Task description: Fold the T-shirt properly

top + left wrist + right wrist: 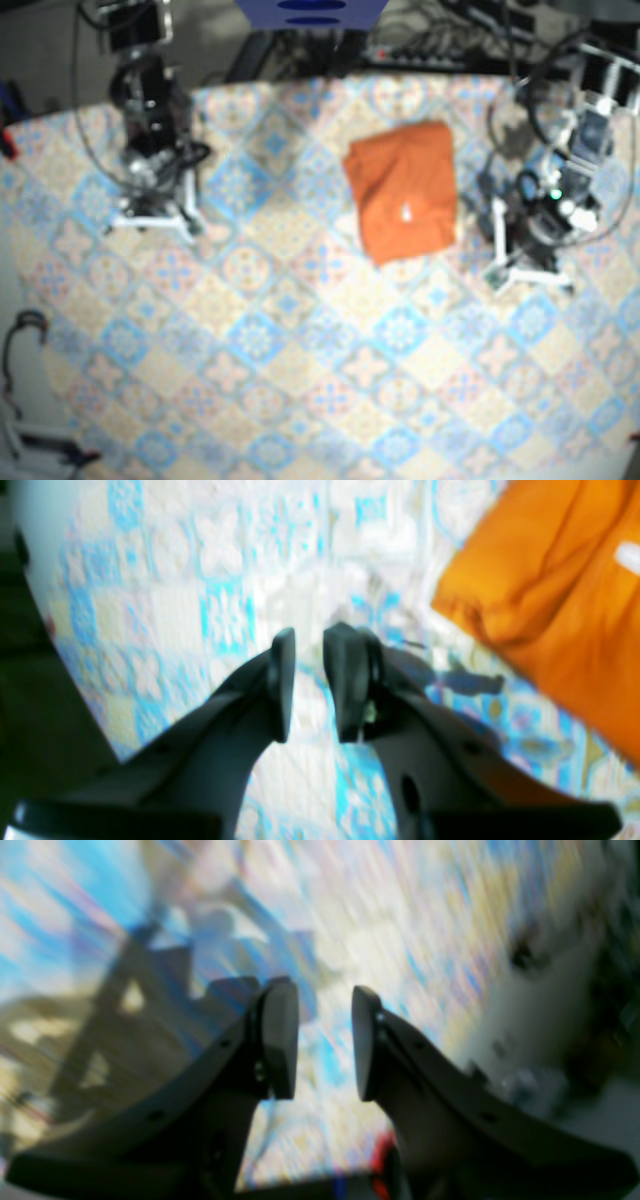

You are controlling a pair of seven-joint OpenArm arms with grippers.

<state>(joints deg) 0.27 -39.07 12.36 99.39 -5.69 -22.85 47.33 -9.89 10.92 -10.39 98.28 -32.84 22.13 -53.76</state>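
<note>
The orange T-shirt [405, 190] lies folded into a compact rectangle on the patterned tablecloth, at the back and right of centre. In the left wrist view the T-shirt [560, 605] fills the upper right, apart from my left gripper [310, 680]. That gripper hangs over bare cloth with its fingers a little apart and nothing between them. My right gripper [324, 1040] is open and empty too, above the cloth in a motion-blurred view with no T-shirt in it. In the base view the left arm [555, 200] stands just right of the T-shirt and the right arm [150, 150] far to its left.
The blue and cream tablecloth [300, 330] covers the whole table. Its edge [45, 605] runs down the left of the left wrist view, with dark floor beyond. Cables and equipment [450, 40] lie behind the table's far edge.
</note>
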